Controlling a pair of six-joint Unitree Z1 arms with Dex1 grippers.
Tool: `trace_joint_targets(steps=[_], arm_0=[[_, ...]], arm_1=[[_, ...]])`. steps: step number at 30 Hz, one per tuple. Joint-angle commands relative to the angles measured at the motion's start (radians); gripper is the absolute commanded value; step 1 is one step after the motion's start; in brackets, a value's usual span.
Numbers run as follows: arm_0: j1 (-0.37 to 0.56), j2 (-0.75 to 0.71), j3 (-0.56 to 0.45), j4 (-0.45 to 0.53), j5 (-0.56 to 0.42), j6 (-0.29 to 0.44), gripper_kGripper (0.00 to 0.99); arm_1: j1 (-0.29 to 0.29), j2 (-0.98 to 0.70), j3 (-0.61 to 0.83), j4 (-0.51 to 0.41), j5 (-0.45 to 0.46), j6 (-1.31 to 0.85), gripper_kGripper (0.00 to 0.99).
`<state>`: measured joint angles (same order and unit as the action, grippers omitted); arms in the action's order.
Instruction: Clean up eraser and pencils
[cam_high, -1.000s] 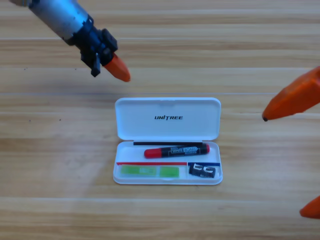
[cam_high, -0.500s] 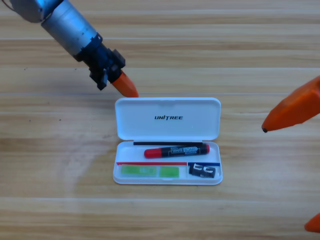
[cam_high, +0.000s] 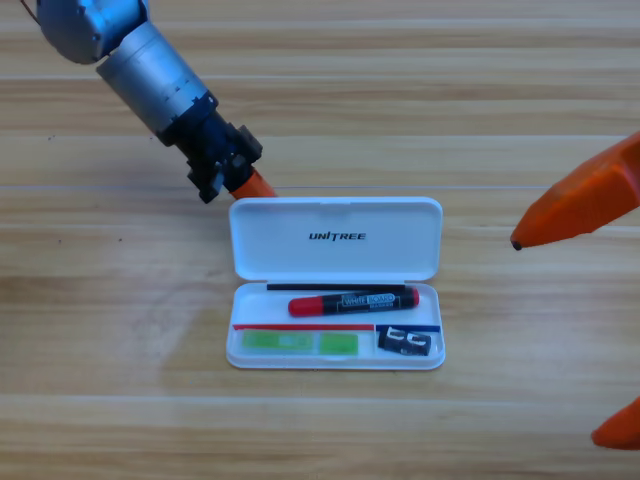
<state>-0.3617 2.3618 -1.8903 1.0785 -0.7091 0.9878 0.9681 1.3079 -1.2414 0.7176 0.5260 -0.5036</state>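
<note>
The white case (cam_high: 335, 355) lies open at the table's middle, its lid (cam_high: 335, 238) folded back flat. The red marker (cam_high: 353, 301) with a black label band rests in the upper compartment. Green eraser pieces (cam_high: 298, 343) fill the lower left compartment. My left gripper (cam_high: 257, 186) comes down from the upper left with its orange jaws together, their tip at the lid's far left corner. My right gripper (cam_high: 555, 340) hangs large at the right edge, open and holding nothing, well clear of the case.
A small black block with white marks (cam_high: 405, 343) sits in the case's lower right compartment. The grey left arm (cam_high: 150, 65) slants across the upper left of the wooden table (cam_high: 120, 330).
The left gripper has travelled down and to the right, from above the table to the lid's far left corner. The right gripper's jaws have shifted slightly. The case and its contents have not moved.
</note>
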Motion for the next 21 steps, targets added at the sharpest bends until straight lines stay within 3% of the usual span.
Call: trace_joint_targets(steps=[1,21], arm_0=[[-0.051,0.024,0.011,0.023,-0.015,0.011,0.0],[-0.146,-0.045,0.106,0.023,-0.01,0.006,0.0]], arm_1=[[-0.003,-0.024,0.034,-0.013,0.011,0.011,0.974],[-0.003,-0.006,0.025,-0.017,0.011,0.017,0.974]])
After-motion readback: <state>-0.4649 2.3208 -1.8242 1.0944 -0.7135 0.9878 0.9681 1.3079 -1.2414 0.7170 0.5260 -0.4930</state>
